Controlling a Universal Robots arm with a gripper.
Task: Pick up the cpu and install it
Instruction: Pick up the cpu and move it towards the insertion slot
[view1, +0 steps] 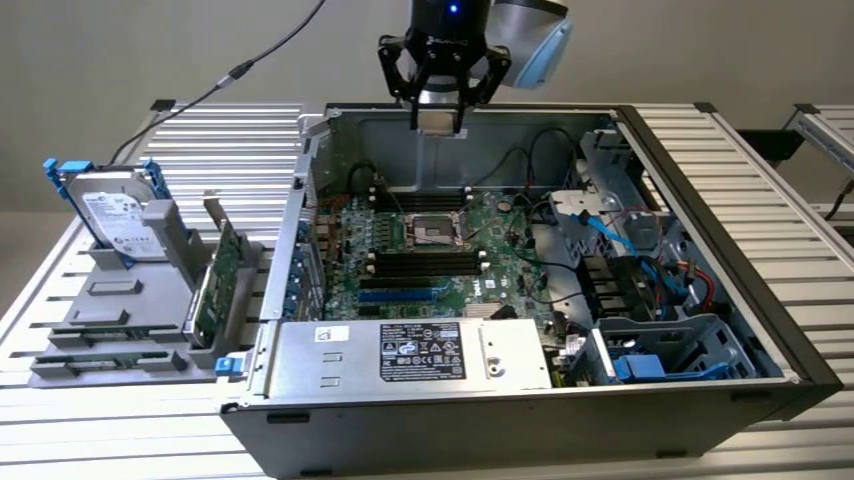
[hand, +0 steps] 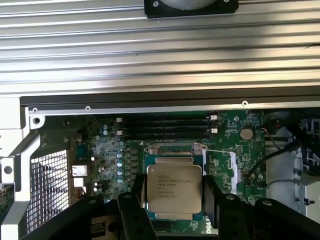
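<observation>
Starting at the near wall of the open computer case, a silver power supply lies just inside it. A blue-trimmed drive cage fills the case's near corner on the exterior view's right. Deeper in the case lies the green motherboard. Its socket sits about mid-case with open room above it, dark memory slots on its near side. Black and blue cables loop along the drive-cage side of the case.

High above the case, seen against its far wall and clear of every rim, hangs the tool. Its jaws are closed on the cpu, which is held in the air well apart from the socket.

The wrist view gives the cpu's silver top with printed lettering and the dark fingers pressing two opposite edges. The socket frame shows just past the chip, then the case's rim and the slatted worktop.

Outside the case on the exterior view's left, a grey holder carries upright green cards close to the case wall. A hard drive stands farther from the case.
</observation>
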